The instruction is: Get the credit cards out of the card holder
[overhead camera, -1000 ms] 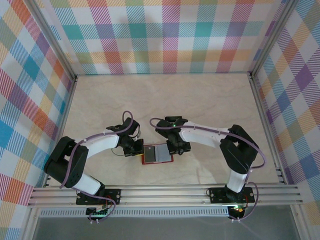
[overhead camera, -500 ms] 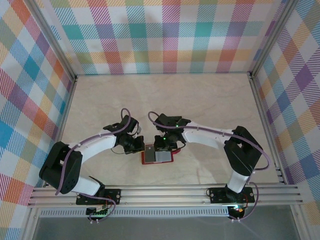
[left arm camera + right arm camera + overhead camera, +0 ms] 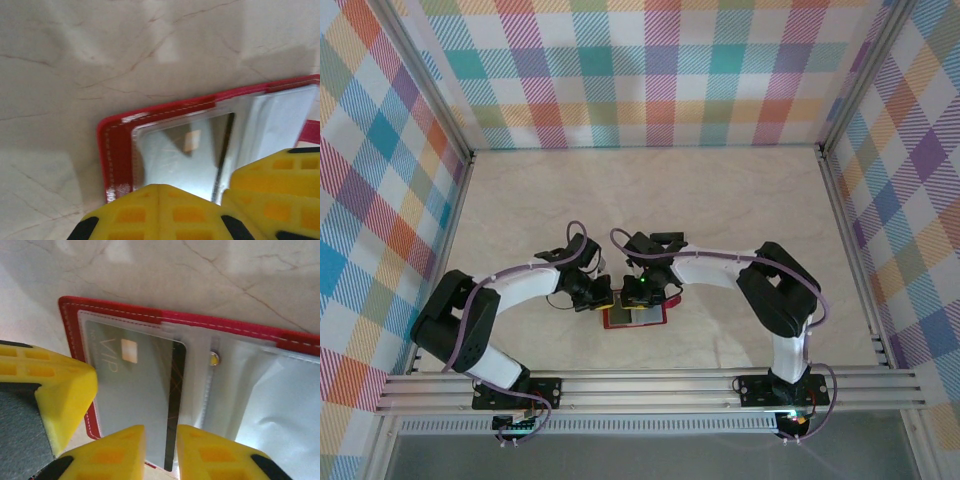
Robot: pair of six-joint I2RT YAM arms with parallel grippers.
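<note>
card holder [image 3: 635, 320]: red, lying open and flat on the counter [image 3: 740, 200], down near the front rails [image 3: 650, 385], right between the two arms
credit card [image 3: 140, 390]: one pale card tucked in the clear sleeve of the holder's left half, chip and "vip" showing through, black band on the side toward the fold
left hand [image 3: 598, 296]: fingers together, tips pressed down on the holder's left half
right hand [image 3: 161, 450]: fingers a narrow slit apart, tips down on the sleeve, the card's black band showing in the gap
edges: stitched red border all round; a left-hand finger sits over the left border
room: wide pale counter beyond the holder up to the plaid walls [image 3: 650, 80]; the hands crowd the holder itself
</note>
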